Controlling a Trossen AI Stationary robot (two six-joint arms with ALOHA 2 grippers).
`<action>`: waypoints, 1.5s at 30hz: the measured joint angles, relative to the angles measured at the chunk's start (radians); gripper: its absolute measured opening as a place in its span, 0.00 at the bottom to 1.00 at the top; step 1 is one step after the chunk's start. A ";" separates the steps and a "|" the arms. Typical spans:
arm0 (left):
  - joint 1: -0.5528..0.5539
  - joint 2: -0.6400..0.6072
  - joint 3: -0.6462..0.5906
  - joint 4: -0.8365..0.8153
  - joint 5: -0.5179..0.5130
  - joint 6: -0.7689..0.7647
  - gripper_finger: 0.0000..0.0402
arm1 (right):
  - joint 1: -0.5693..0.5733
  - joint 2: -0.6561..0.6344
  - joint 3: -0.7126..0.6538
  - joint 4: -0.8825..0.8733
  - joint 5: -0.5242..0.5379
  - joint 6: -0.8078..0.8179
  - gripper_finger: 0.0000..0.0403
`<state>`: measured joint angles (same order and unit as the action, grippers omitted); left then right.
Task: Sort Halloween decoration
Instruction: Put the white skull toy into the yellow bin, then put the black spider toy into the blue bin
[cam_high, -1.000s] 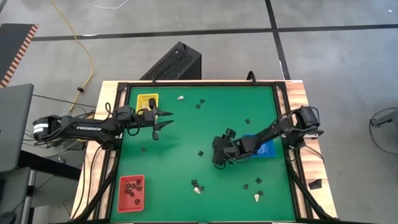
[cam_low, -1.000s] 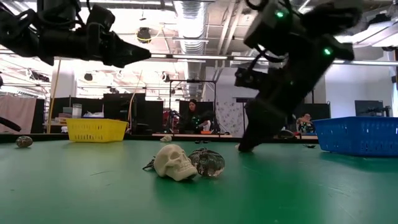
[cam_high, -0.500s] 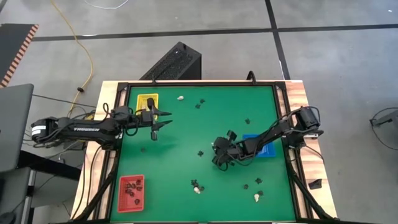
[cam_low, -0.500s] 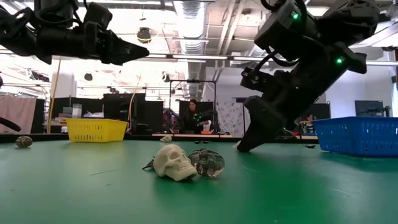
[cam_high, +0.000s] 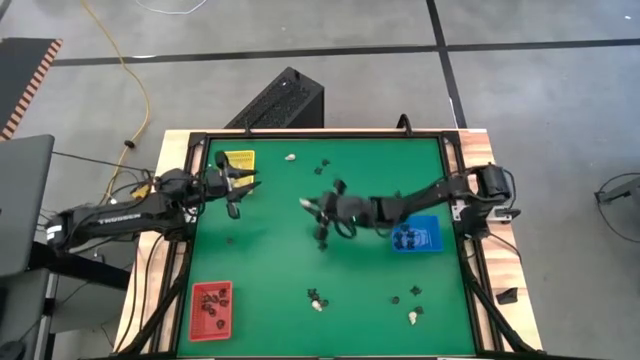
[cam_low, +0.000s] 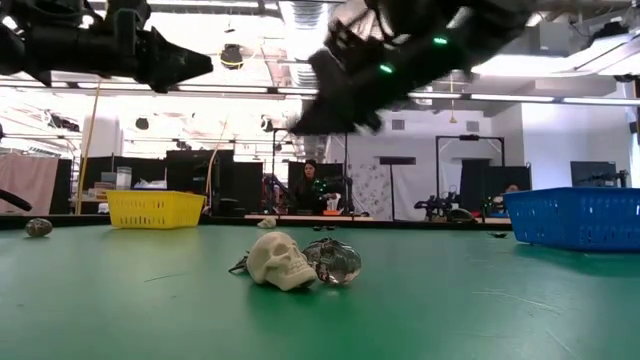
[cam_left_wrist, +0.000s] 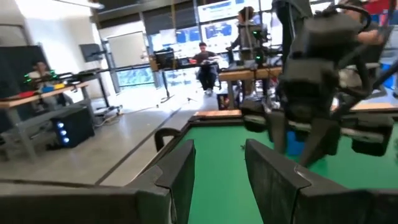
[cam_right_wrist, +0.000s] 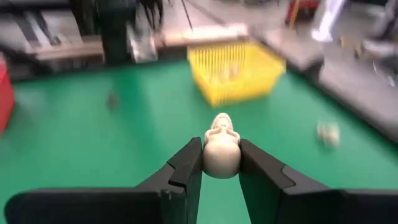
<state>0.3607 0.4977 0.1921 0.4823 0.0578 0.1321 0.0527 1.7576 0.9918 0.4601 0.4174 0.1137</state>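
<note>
My right gripper (cam_right_wrist: 221, 163) is shut on a small cream skull (cam_right_wrist: 221, 148), one of the Halloween decorations. It hangs above the middle of the green table (cam_high: 316, 207), out from the yellow tray (cam_right_wrist: 236, 73). My left gripper (cam_high: 243, 186) stands open and empty, raised just beside the yellow tray (cam_high: 238, 160). Another cream skull (cam_low: 278, 260) and a clear one (cam_low: 338, 262) lie on the mat near the front edge. Small black trinkets (cam_high: 322, 165) are scattered over the mat. My right gripper pinches the cream skull by its two sides (cam_right_wrist: 208, 155) between the two fingers. The fingers reach out nearly level from the table's right side, slanting a little down. The skull is lifted clear of the mat, and its narrow end points away from the wrist.
A red tray (cam_high: 211, 308) holding black trinkets sits at the near left. A blue tray (cam_high: 415, 236) holding dark pieces lies under the right arm. A cream trinket (cam_high: 290, 157) lies by the far edge and another (cam_high: 414, 318) near the front right. The mat's middle has small black trinkets around it.
My right gripper has risen off the mat. It has swung toward the table's far left, tipping from pointing down to nearly level, with the cream skull lifted clear between its fingers. My left gripper has drawn back toward the left edge and risen slightly.
</note>
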 joint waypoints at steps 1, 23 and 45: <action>0.000 -0.013 0.000 -0.014 -0.012 -0.004 0.33 | -0.024 0.015 0.025 0.029 -0.036 -0.030 0.31; 0.000 -0.086 0.000 -0.204 -0.189 0.081 0.33 | -0.282 0.888 1.298 -0.330 -0.473 -0.002 0.41; 0.000 0.027 0.000 -0.270 -0.015 0.029 0.33 | -0.298 0.513 1.324 -1.708 -0.319 -0.143 0.60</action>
<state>0.3603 0.5248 0.1921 0.2127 0.0425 0.1614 -0.2450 2.2702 2.3157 -1.2479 0.0979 -0.0291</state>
